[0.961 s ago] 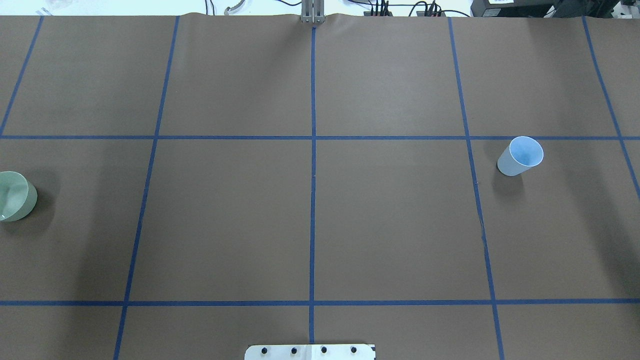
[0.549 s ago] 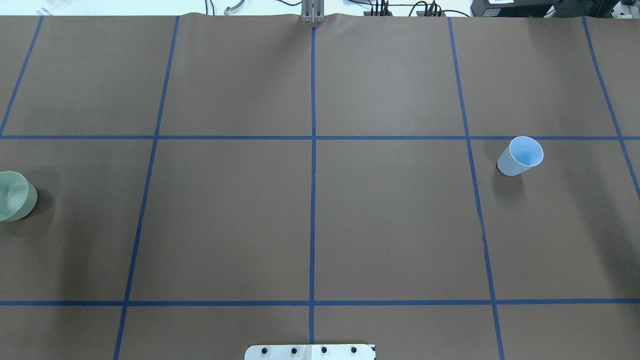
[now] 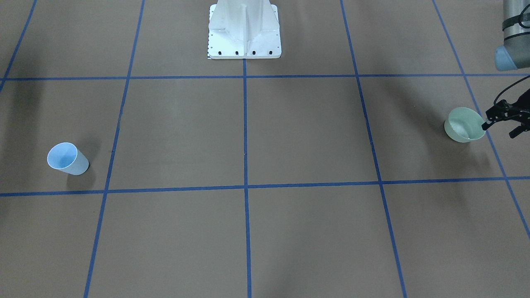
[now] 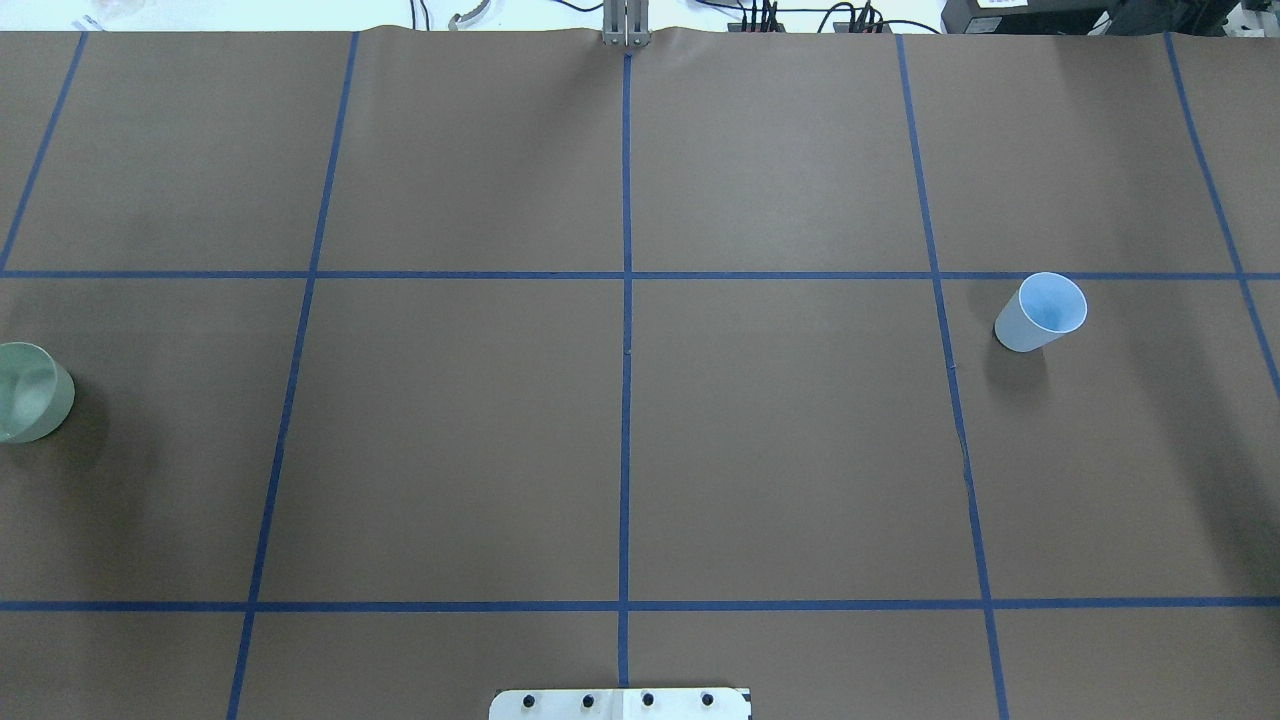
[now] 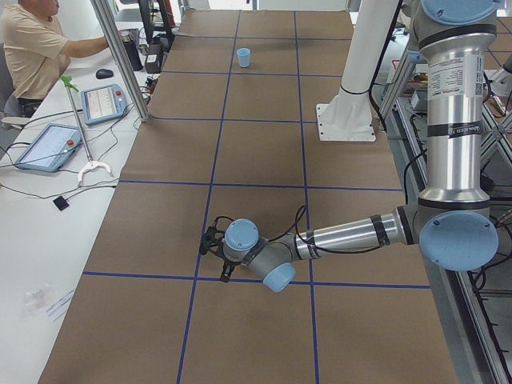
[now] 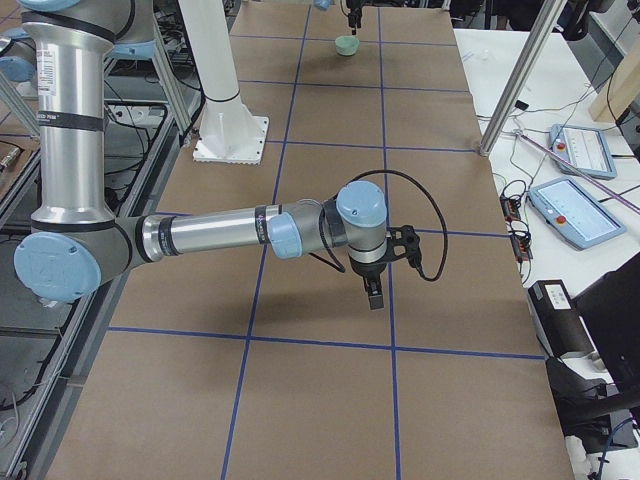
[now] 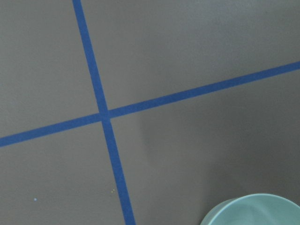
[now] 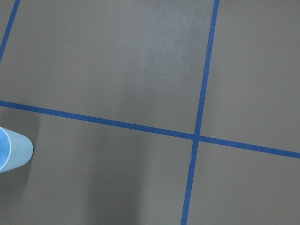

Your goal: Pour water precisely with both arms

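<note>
Left gripper (image 3: 499,129) is hovering just beside the green cup (image 3: 464,125), spread wide, not holding it. Right gripper (image 6: 373,297) is hanging high and I can't tell if it's open; the blue cup (image 3: 67,159) is only peeking into its wrist cam's edge. The 2 cups are sitting well apart.

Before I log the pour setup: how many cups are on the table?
2. A light-blue cup stands on the robot's right side; a pale green cup stands far out on its left side. No other cup shows in any view.
</note>
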Motion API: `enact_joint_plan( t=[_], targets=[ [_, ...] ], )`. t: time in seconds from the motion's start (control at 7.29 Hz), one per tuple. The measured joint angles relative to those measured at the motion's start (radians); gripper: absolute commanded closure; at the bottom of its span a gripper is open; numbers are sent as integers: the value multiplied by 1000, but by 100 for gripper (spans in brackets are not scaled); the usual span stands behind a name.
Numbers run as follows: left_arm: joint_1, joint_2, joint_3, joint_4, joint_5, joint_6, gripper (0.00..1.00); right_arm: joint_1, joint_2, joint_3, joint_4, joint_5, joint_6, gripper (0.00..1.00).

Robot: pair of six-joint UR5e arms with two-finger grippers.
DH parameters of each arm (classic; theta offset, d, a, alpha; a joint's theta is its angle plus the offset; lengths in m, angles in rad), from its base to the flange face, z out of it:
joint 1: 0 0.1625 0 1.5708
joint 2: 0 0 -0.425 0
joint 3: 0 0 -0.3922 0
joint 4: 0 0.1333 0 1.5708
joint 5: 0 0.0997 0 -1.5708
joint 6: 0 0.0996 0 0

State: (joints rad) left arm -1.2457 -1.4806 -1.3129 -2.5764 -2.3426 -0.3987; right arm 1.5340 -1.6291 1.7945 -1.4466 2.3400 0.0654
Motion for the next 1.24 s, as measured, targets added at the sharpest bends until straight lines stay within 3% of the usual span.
enact_joint_plan(
  t=[0.14,0.27,0.41,0.96,1.24],
  targets=[
    [22,8,2,-17,1,0,43,0,0,0,0,0,0,0],
    [47,13,5,-35,1,2,83,0,0,-1,0,-1,0,0],
    [61,17,8,-51,1,5,100,0,0,-1,0,-1,1,0],
    [71,11,-22,-56,-16,-3,100,0,1,0,1,-1,1,0],
    [73,-68,-58,-13,-72,-68,100,0,1,0,0,-1,1,0]
  ],
)
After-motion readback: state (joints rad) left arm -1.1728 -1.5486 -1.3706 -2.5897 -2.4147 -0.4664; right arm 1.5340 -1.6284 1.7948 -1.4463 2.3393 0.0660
